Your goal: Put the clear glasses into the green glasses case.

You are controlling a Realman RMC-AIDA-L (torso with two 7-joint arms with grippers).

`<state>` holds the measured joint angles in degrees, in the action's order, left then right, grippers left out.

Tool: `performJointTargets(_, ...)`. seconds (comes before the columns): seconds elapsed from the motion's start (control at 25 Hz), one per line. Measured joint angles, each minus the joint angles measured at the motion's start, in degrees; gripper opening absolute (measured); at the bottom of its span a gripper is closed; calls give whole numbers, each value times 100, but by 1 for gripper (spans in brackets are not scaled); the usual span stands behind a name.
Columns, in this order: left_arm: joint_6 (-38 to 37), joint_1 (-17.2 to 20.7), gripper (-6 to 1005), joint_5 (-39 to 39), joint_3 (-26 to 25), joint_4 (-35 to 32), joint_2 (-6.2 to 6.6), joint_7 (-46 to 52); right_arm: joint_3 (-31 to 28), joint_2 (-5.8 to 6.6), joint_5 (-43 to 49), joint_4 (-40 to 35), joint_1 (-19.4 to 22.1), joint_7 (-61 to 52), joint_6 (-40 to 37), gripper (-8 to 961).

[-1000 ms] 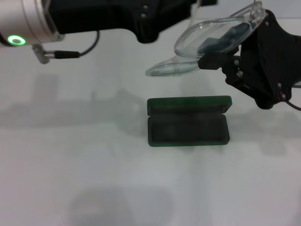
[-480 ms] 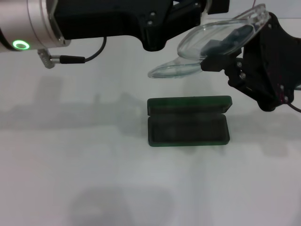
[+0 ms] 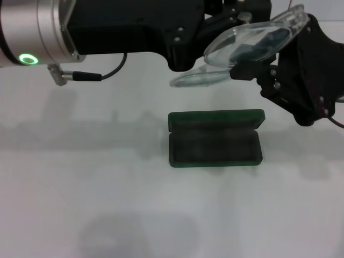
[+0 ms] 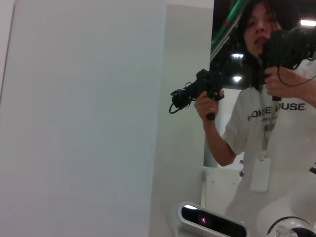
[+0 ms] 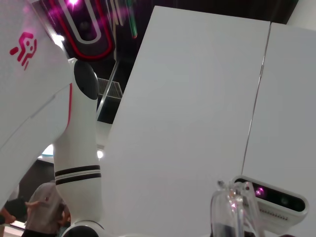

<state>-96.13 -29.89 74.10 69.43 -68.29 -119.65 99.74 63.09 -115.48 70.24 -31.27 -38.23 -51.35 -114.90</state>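
Observation:
The clear glasses (image 3: 244,43) hang in the air above and behind the green glasses case (image 3: 215,148), tilted with one lens pointing down to the left. My right gripper (image 3: 251,60) comes in from the right and is shut on them. A clear edge of the glasses (image 5: 232,205) also shows in the right wrist view. The case lies open on the white table (image 3: 107,188), lid folded back, dark lining up. My left gripper (image 3: 232,15) reaches across from the left and sits right behind the glasses' upper part. The left wrist view shows only a small clear bit of the glasses at its bottom edge.
The thick left arm (image 3: 123,27) spans the top of the head view, with a cable (image 3: 91,75) hanging below it. In the left wrist view a person (image 4: 271,113) stands holding hand controllers beside a white wall.
My left arm has slid to the right, bringing its gripper up against the glasses. The right gripper and glasses have barely shifted. The case has not moved.

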Motion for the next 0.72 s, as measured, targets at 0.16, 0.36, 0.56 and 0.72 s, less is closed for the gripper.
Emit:
performJointTargets(0.16,0,1,35,-2,9,-7,2,2,-2,0,0,0,0,15,22,55)
performJointTargets(0.36,1,1,35,-5,8,-10,3,-3,-51,6,0,5,0,35,29,55)
performJointTargets(0.56,-3,1,35,-5,-25,-1,3,-26,-60,9,-4,7,0,38,33,55)
performJointTargets(0.72,-4,1,35,-5,-37,-4,3,-39,-61,9,-6,7,-1,38,21,55)
